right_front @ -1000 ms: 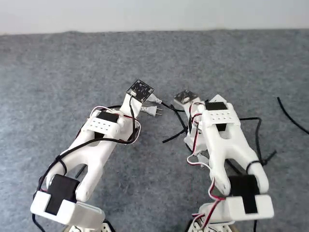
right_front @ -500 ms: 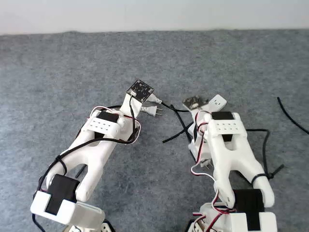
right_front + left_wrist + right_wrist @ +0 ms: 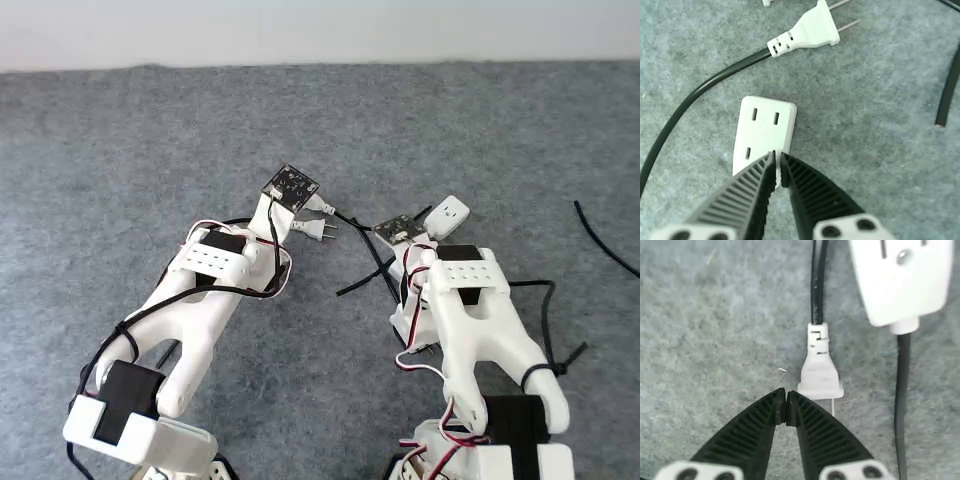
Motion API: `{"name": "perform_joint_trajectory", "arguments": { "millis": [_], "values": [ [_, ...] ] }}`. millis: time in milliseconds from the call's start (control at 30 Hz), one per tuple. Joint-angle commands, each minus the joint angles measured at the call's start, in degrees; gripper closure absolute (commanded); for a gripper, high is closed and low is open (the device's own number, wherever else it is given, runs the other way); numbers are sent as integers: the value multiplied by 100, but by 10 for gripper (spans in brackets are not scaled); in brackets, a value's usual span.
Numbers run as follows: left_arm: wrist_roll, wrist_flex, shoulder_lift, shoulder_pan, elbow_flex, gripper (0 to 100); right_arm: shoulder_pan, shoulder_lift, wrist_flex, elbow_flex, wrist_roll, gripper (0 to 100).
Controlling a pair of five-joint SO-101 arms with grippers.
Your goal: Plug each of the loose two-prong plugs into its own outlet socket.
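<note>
The left jaws are pressed together, tips over the edge of a white socket block (image 3: 765,130) lying flat on the grey worktop (image 3: 880,100). A loose two-prong plug (image 3: 807,32) lies just beyond it (black cord attached). The right jaws are likewise closed, tips just beside the prongs of a second plug (image 3: 819,375), with another socket (image 3: 900,280) near it.

The high view looks steeply down over the whole grey surface (image 3: 150,130); the wrist views look closely past the left end effector (image 3: 777,169) and the right end effector (image 3: 786,407) onto patches of it.
</note>
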Motion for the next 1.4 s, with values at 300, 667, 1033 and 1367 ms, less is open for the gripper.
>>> {"name": "perform_joint_trajectory", "arguments": {
  "millis": [300, 667, 1033, 1367],
  "values": [
    [9, -97, 18, -62, -110, 985, -514, -1833, 778, -659, 70, 990],
    [9, -97, 18, -62, -110, 985, 31, 312, -470, -949, 273, 920],
    [9, -97, 18, -62, -110, 985, -13, 989, -532, -1284, 422, 913],
    [9, -97, 18, -62, -119, 985, -136, 1218, -462, -1257, 484, 856]
  ]
}}
